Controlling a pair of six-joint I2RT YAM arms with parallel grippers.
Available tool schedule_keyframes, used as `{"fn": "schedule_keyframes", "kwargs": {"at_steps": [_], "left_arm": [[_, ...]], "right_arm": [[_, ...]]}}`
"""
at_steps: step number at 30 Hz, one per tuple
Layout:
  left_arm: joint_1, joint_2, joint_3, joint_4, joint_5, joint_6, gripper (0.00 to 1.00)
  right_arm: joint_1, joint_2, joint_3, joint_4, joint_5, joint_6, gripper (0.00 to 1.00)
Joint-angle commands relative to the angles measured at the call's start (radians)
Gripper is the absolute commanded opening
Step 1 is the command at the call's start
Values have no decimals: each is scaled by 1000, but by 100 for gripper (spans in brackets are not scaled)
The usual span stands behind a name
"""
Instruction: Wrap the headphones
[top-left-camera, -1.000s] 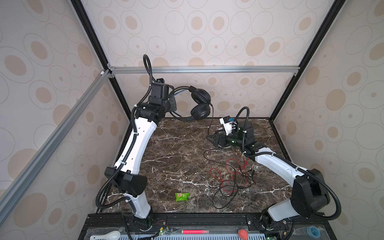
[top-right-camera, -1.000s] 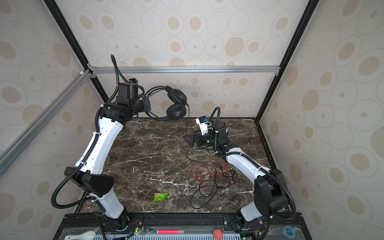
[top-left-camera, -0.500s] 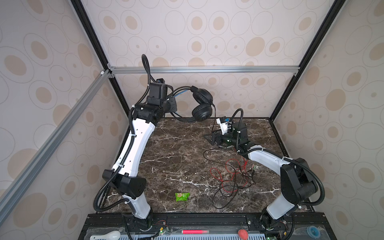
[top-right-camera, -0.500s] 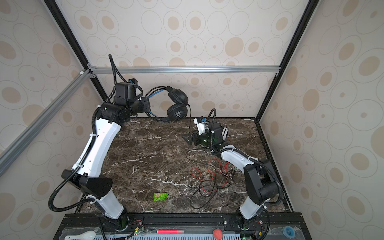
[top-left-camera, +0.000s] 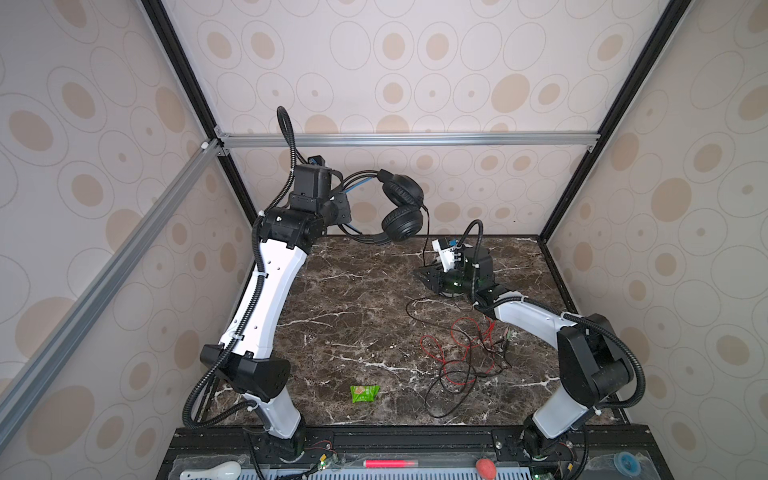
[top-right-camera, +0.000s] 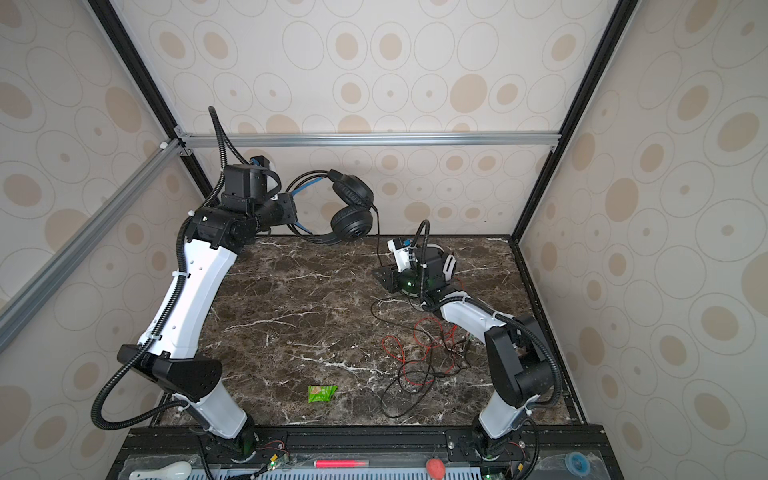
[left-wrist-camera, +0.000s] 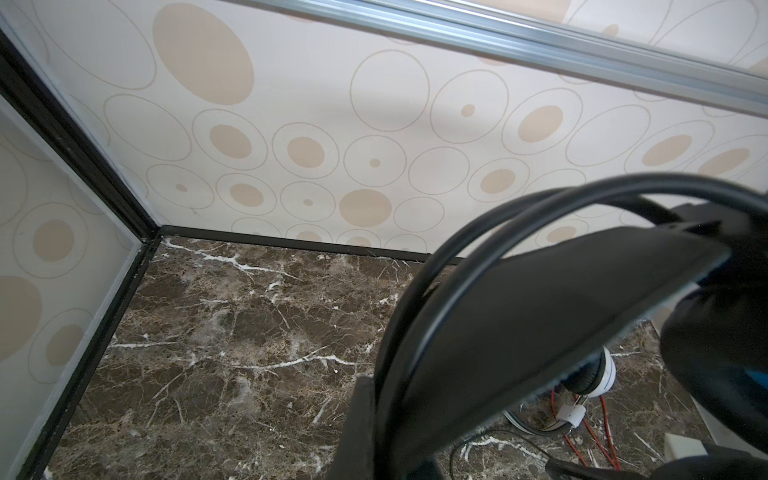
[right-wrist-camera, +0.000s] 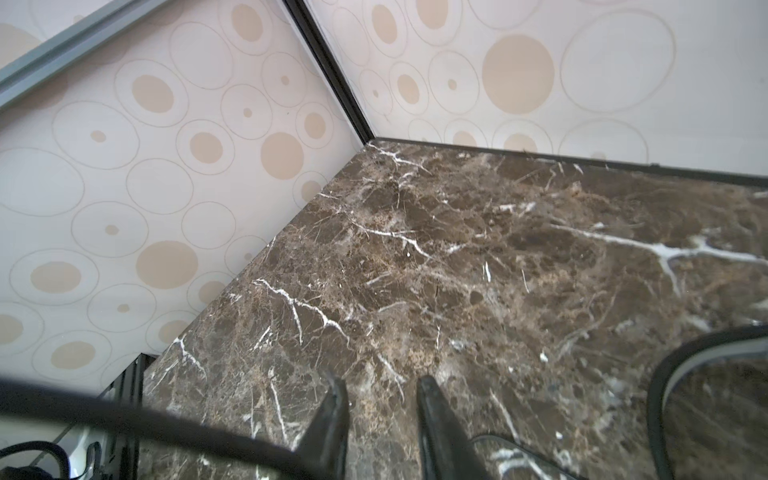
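Above the table (top-left-camera: 353, 299): one black headset (top-left-camera: 399, 208) (aloft); one green packet (top-left-camera: 364, 393) below.

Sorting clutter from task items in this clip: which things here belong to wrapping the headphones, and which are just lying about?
Belong to the job:
black headphones, held up by the left claw
their black cable
white headphones, mostly hidden by the right arm
red cable, loosely tangled

Just lying about:
green packet
at the front: red pen, white spoon, blue roll
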Motion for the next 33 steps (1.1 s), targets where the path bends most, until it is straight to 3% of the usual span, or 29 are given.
{"fn": "schedule_keyframes", "kwargs": {"at_steps": [1, 4, 10, 15, 23, 33], "left_arm": [[9, -55, 1, 76, -5, -54, 0], [16, -72, -48, 116, -13, -63, 0], [45, -124, -173, 174, -56, -69, 0], [48, -175, -324, 247, -111, 7, 0], [8, -230, -543, 384, -54, 230, 0], [-100, -275, -723, 472, 160, 402, 0]], "right_arm": [[-2, -77, -23, -78, 29, -46, 13], [-2, -134, -34, -173, 87, -94, 0], [0, -281, -7, -422, 269, -245, 0], [48, -359, 135, -690, 444, -485, 0], [191, -317, 456, -978, 659, -799, 0], [300, -122, 787, -1123, 754, -864, 0]]}}
